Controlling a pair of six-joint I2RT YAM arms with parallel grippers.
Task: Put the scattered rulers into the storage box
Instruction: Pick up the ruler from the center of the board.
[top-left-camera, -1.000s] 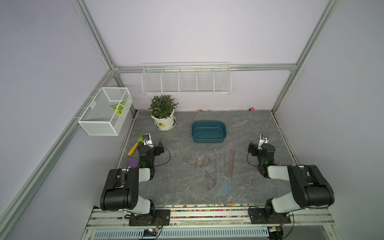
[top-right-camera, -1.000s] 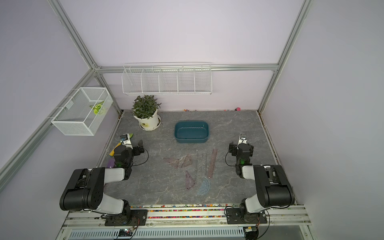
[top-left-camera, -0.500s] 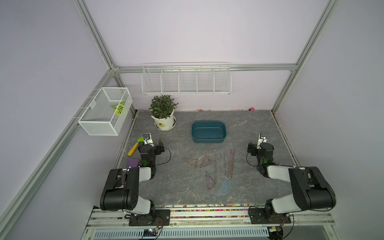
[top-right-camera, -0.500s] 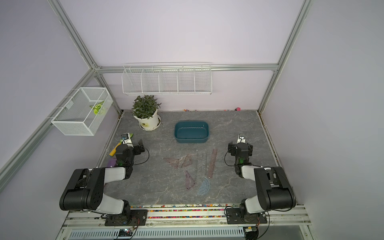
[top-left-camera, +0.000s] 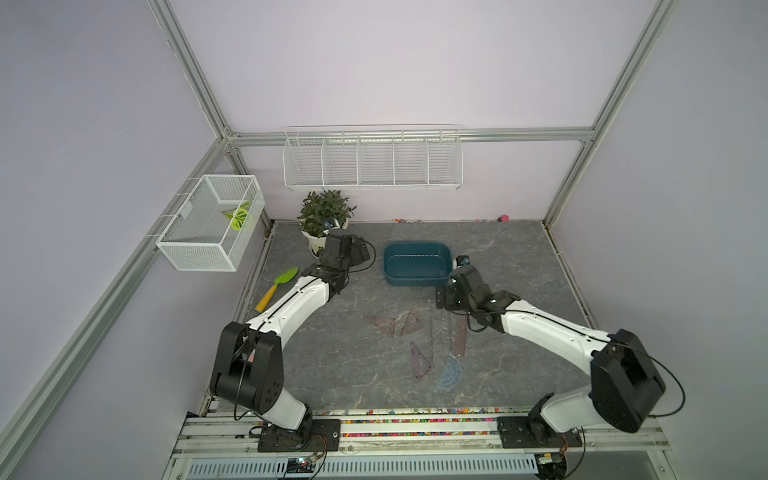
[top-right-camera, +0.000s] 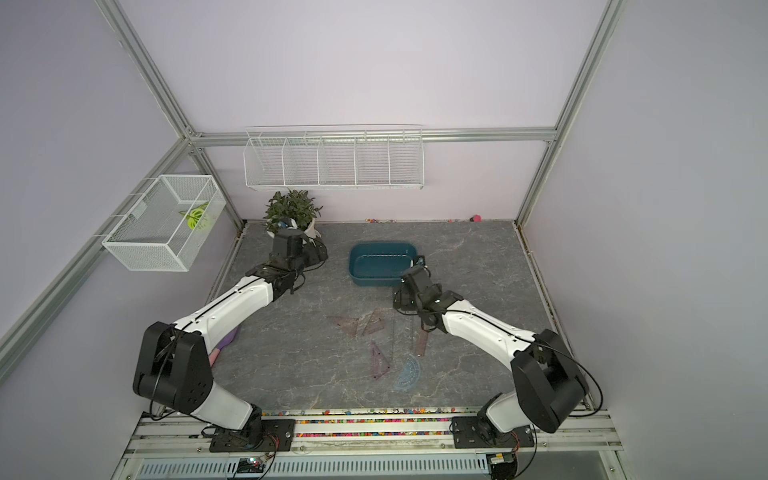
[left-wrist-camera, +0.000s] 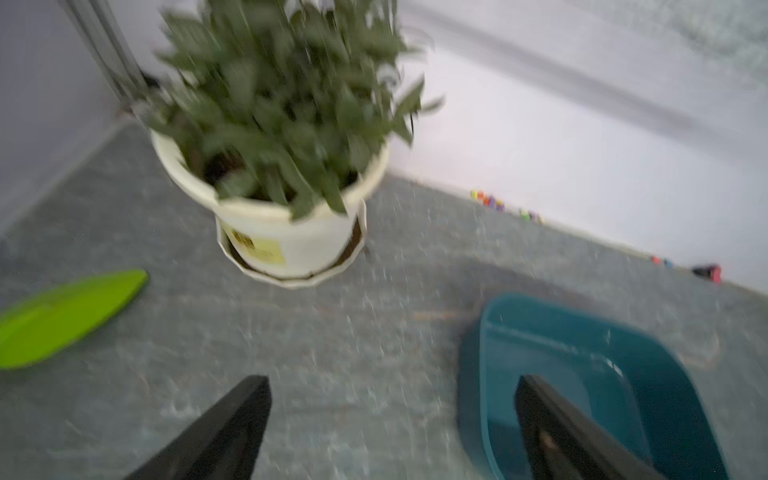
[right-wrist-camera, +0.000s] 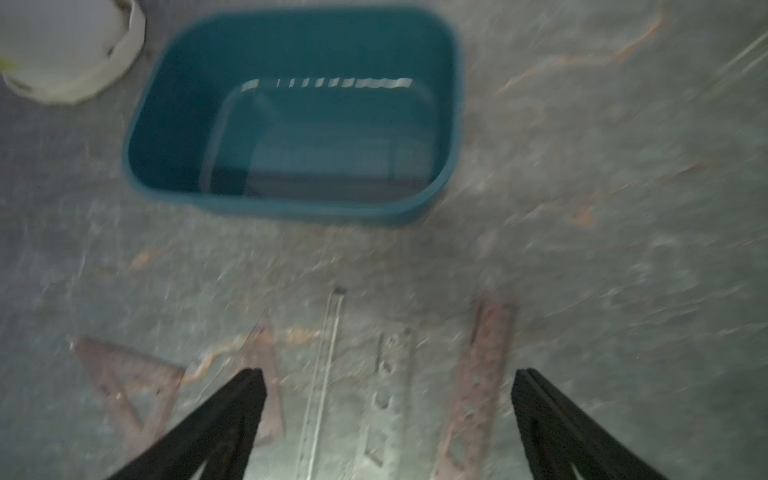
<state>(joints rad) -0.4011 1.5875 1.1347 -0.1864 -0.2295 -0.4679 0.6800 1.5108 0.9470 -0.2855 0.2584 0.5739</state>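
We found that both arms had swung out from their folded rest within the last second. The right gripper, jaws wide and empty, hung over the rulers, which lay scattered just in front of the storage box. The left gripper, equally wide and empty, stood between the plant pot and the box. The box looked empty, and we judged the first pick to be at hand.

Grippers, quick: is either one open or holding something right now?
Left gripper: open, holding nothing.
Right gripper: open, holding nothing.
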